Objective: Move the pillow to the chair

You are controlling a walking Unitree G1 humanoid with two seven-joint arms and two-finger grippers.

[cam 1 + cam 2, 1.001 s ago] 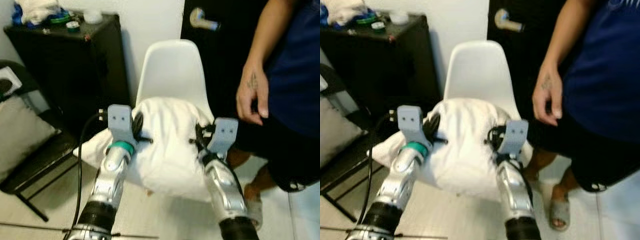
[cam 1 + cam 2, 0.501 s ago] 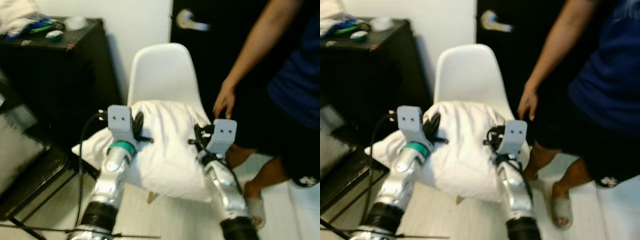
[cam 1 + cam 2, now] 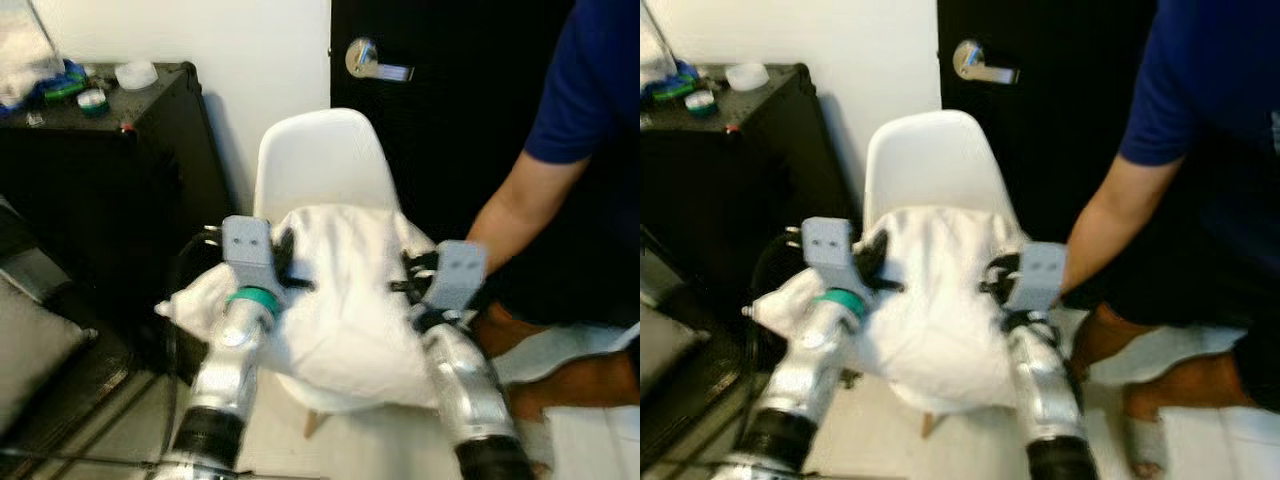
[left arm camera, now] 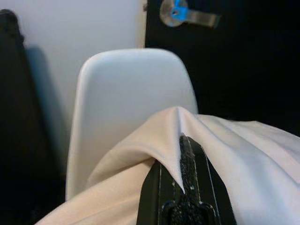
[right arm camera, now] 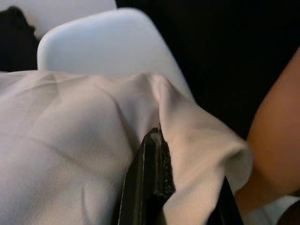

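A soft white fabric pillow [image 3: 345, 300] sits at the frame's centre, over the seat of the white moulded plastic chair [image 3: 318, 165]. The left gripper [image 4: 186, 178] has its fingers pinched on a fold of the pillow's left side; the right gripper [image 5: 154, 164] clamps its right edge. A person's bare forearm [image 3: 515, 205] reaches in at right.

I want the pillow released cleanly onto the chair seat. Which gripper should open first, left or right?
Probably the right gripper: its side of the pillow already lies over the white chair. The left gripper holds the side that overhangs the seat, so it should keep hold.
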